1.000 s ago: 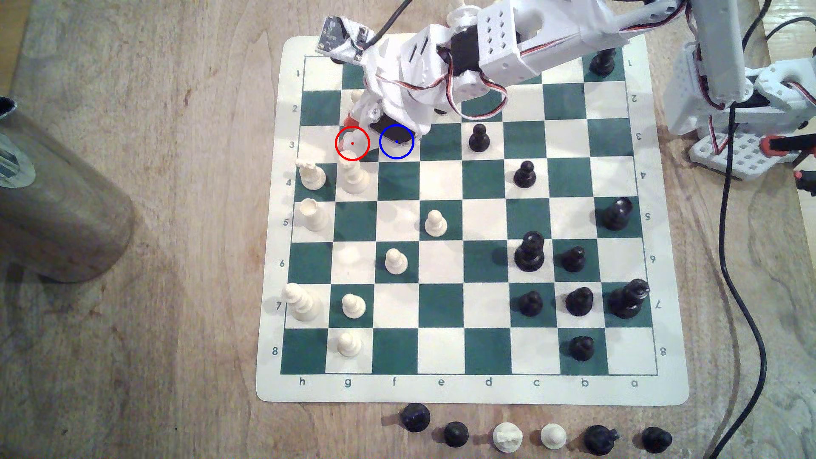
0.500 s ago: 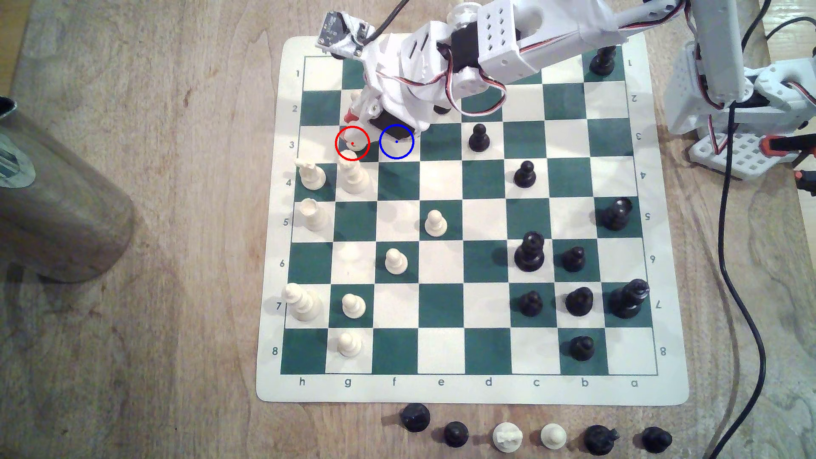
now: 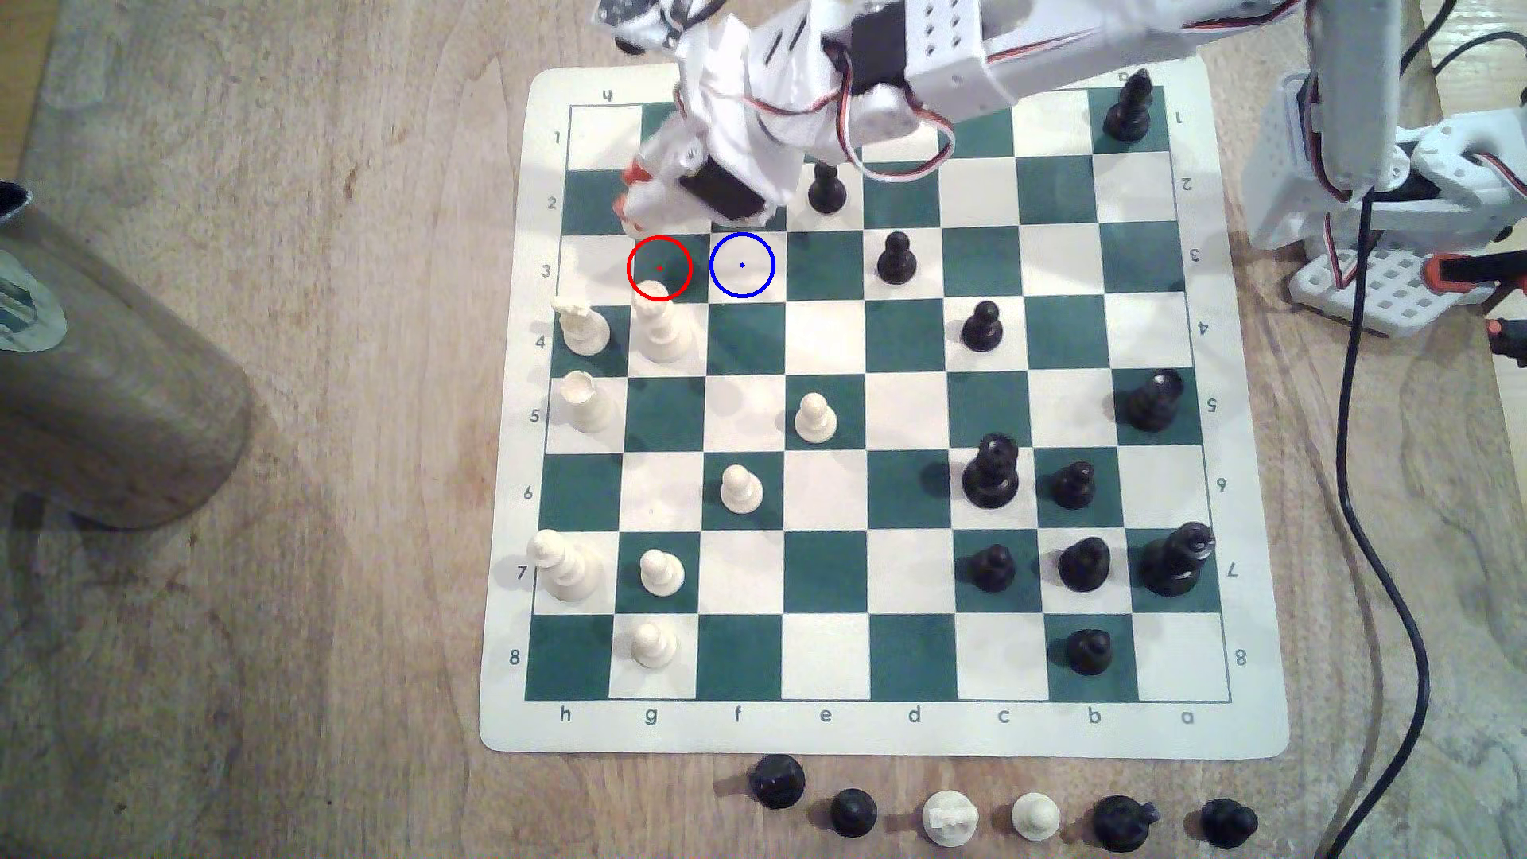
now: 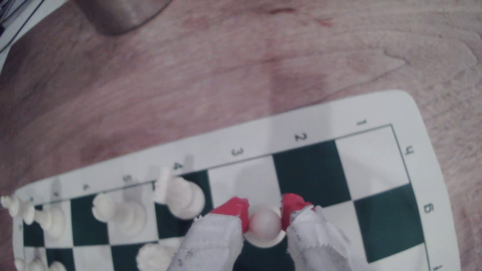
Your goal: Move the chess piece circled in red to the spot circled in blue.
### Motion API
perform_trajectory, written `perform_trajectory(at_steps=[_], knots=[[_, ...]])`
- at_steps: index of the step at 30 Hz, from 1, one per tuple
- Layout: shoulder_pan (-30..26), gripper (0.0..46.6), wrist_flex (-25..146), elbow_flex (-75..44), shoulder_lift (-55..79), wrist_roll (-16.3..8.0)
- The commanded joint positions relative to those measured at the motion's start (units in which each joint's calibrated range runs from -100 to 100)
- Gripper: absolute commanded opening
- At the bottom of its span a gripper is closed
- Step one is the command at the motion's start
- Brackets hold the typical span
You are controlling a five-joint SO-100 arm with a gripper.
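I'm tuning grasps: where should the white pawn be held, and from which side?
Take the pawn by its round head, from above, as the gripper clamps it: the ball gives opposite curved sides, and tall pieces nearby likely block sideways approach.

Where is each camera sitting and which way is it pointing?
Exterior view: high above the table, looking nearly straight down on the chessboard; the white arm and its pincer reach in from the view's upper right.
Wrist view: mounted on the wrist, looking down along the red-tipped pincer, shut on the white pawn, towards the board's numbered edge.
Shared: the pincer, the board and the white rook.
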Motion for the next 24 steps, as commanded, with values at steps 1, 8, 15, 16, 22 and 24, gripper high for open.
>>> perform_trajectory(at_steps=[1, 8, 15, 16, 22, 24], knots=[[-1.89, 3.6, -0.82, 5.54, -13.49, 0.54], [-3.22, 3.6, -2.95, 13.34, -16.46, 0.73], [-2.83, 3.7, -7.79, 19.59, -14.51, 1.07], [-2.68, 3.7, -8.20, 19.96, -14.00, 1.17], [-2.60, 3.7, -8.28, 20.23, -12.22, 1.51], [-2.68, 3.8, -8.28, 20.32, -11.45, 1.71]])
